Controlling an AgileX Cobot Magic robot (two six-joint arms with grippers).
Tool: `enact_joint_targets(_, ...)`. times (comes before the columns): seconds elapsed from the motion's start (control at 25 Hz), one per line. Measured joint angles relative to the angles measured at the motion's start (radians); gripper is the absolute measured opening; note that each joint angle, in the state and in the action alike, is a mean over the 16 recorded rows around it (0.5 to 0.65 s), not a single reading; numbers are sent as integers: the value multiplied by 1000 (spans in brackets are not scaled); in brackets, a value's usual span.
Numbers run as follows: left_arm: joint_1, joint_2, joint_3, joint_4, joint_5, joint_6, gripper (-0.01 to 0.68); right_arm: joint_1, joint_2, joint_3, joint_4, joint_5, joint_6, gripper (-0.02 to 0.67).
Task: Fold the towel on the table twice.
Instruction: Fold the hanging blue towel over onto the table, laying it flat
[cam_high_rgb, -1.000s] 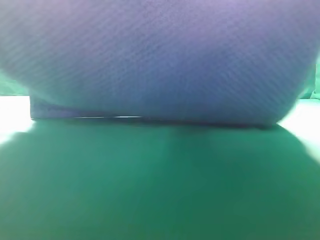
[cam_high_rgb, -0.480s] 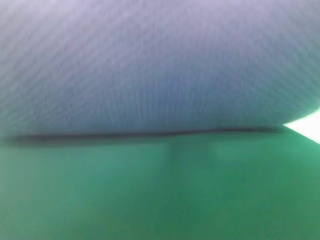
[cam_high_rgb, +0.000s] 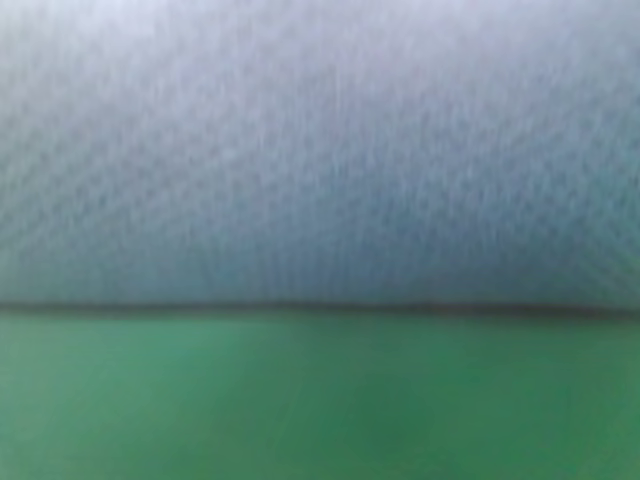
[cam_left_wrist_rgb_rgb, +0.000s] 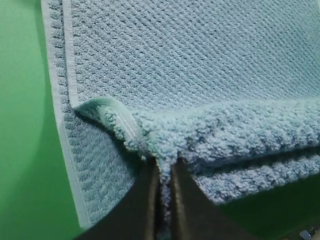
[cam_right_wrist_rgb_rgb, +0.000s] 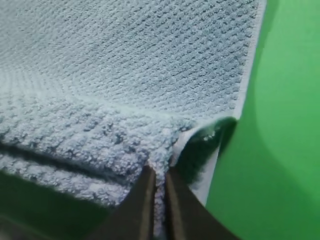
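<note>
Two grippers each pinch a corner region of the towel. Nearest the left wrist camera, the left gripper (cam_left_wrist_rgb_rgb: 165, 172) has its dark fingers (cam_left_wrist_rgb_rgb: 145, 200) drawn close together, with a bunched ridge of the towel (cam_left_wrist_rgb_rgb: 200, 60) clamped between them. Just beyond the tips the cloth is doubled over: a thick rolled fold runs off to the right, and a curled pale hem sits at the left of the pinch. Farther out the waffle weave lies flat, its pale hemmed edge running along the left side, and the green table (cam_left_wrist_rgb_rgb: 25, 150) shows beside that edge.

Close to the right wrist camera, the right gripper (cam_right_wrist_rgb_rgb: 159, 172) likewise has its fingers (cam_right_wrist_rgb_rgb: 140, 205) nearly together, squeezing a fold of the towel (cam_right_wrist_rgb_rgb: 125, 60). A curled corner with a shadowed pocket sits just right of the tips. Past it the cloth spreads flat toward the top, hemmed along the right side, with the table (cam_right_wrist_rgb_rgb: 280, 125) beyond that hem.

From the exterior high view, blurred green table (cam_high_rgb: 320, 400) fills the near lower part, and the towel (cam_high_rgb: 320, 150) fills everything above a dark horizontal line; neither gripper shows there.
</note>
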Motion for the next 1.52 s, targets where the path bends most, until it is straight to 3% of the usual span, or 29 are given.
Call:
enact_joint_targets(0.6,0,496,-212,88,-234,0,0,-2,507,-257,-125,-238,-5,0)
enact_joint_targets(1.04,3,780,-382,139,-322,3,8,-7,776,-448,-189,-347,-14,16)
enact_joint_targets(1.24,4,831,-415,150,-332,15,101,-9,830,-480,-198,-378,-20,137)
enact_joint_targets(1.52,6,833,-503,168,-234,39,371,-10,828,-543,-207,-325,-31,410)
